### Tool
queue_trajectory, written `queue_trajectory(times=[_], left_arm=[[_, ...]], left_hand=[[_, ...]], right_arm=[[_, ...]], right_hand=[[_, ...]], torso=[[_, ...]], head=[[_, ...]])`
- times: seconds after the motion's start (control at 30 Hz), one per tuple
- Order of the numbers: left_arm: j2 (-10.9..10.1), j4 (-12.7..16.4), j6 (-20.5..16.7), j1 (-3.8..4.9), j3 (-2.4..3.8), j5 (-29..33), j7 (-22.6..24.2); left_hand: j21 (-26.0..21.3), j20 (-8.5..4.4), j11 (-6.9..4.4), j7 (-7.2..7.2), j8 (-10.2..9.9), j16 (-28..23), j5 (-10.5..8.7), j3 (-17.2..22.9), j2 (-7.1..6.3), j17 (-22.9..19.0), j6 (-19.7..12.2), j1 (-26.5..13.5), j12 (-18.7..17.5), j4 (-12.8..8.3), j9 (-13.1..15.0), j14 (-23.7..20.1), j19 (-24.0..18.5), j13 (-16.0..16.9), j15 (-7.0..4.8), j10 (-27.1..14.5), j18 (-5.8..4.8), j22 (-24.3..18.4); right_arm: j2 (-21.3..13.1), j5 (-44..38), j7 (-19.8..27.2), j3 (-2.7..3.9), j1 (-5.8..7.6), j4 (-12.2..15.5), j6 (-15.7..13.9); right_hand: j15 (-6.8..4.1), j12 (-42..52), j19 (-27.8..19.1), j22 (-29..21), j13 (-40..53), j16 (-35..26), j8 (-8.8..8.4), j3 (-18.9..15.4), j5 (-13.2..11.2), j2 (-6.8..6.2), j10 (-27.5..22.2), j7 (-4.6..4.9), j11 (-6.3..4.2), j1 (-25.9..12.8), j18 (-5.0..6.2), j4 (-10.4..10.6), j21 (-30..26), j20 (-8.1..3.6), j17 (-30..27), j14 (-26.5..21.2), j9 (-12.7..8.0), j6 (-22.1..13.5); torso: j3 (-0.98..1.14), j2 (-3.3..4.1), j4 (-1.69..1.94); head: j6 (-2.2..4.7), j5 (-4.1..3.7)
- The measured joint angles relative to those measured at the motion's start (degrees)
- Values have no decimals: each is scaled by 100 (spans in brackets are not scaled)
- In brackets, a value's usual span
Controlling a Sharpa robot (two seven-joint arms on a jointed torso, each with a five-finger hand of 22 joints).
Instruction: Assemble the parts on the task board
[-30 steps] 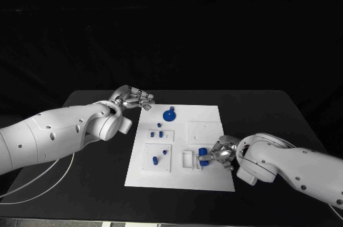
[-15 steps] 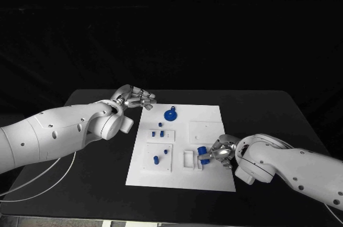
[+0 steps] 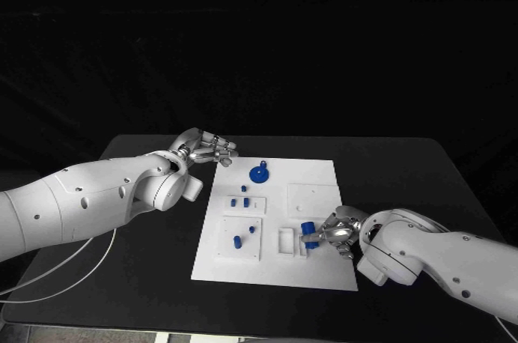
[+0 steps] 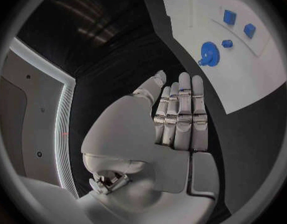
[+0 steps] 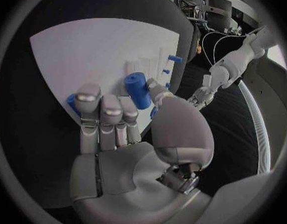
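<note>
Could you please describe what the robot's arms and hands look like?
Both arms are smooth, rounded white shells with small dark dots. The left hand and right hand are silver metal, segmented and many-fingered, with pale fingertips. A thin white cable trails by the left arm.

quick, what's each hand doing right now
Left hand: open, holding nothing, beside the task board.
Right hand: holding a blue cylinder part.

We see a dim scene: black surround, with the task board [image 3: 275,219] the brightest patch, at 6 o'clock of centre. Both wrist views are fisheye, straight edges bowing toward the rim. Soft sheen on the left hand [image 4: 174,117], no hard shadows.
</note>
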Motion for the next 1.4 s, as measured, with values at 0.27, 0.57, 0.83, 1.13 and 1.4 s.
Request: queue_trajectory(times=[0.27, 0.57, 0.83, 1.13, 1.4], left_arm=[[-5, 18, 10, 0, -1, 1, -1], [-18, 38, 16, 0, -1, 1, -2], [-29, 57, 23, 0, -1, 1, -4], [-37, 73, 34, 0, -2, 2, -8], [-41, 81, 41, 0, -2, 2, -11]], left_hand=[[0, 0, 0, 0, 0, 0, 0, 0, 0, 0, 0, 0, 0, 0, 0, 0, 0, 0, 0, 0, 0, 0], [0, 0, 0, 1, 0, 0, 0, 0, 0, -1, 1, 0, 0, 0, 0, 0, 0, 0, 0, 0, 0, 1], [0, 0, 0, 2, 0, 0, 0, 0, 0, -1, 2, 0, 0, 0, 0, 0, -1, 0, 0, 0, 0, 1], [0, 0, 0, 3, 0, 0, 0, 0, 0, -2, 2, 0, 0, 0, 0, 0, -1, 0, 0, 0, 0, -9], [0, 0, 0, 3, 0, 0, 0, 2, 0, 3, 3, 0, 0, 2, 0, 0, -1, 0, 0, 0, 0, -11]], right_arm=[[-17, 49, -95, 32, 35, 147, -67], [87, 115, -147, 37, 45, 194, -60], [253, 157, -159, 14, 47, 142, 5], [434, 186, -151, -33, 66, 16, 86], [510, 190, -144, -77, 81, -63, 113]], right_hand=[[0, 0, 0, 0, -14, -22, 20, 5, 0, -7, 13, -15, -12, -55, -1, -5, -34, 0, -31, 0, 41, 15], [1, 0, 0, -1, -20, -22, 20, -37, 25, -16, 12, -15, -12, -64, -2, 37, -34, 0, -33, -1, 32, 15], [1, -24, 0, -1, -40, -44, 20, -124, 24, -47, 12, -14, -11, -95, -2, 123, -57, 0, -59, -1, 15, 14], [1, -49, 0, -1, -50, -62, 51, -151, -44, -52, 12, -14, -11, -100, -1, 244, -76, 0, -63, -1, 8, 14], [2, -76, 0, -1, -68, -67, 52, -167, -66, -135, -1, -17, -25, -80, -1, 373, -101, 0, -73, -2, 29, 17]], torso=[[-5, 1, 2], [-6, 4, 3], [-5, 5, 4], [-5, 5, 7], [-5, 6, 4]], head=[[-10, 11], [-34, 36], [-44, 57], [-58, 76], [-59, 101]])
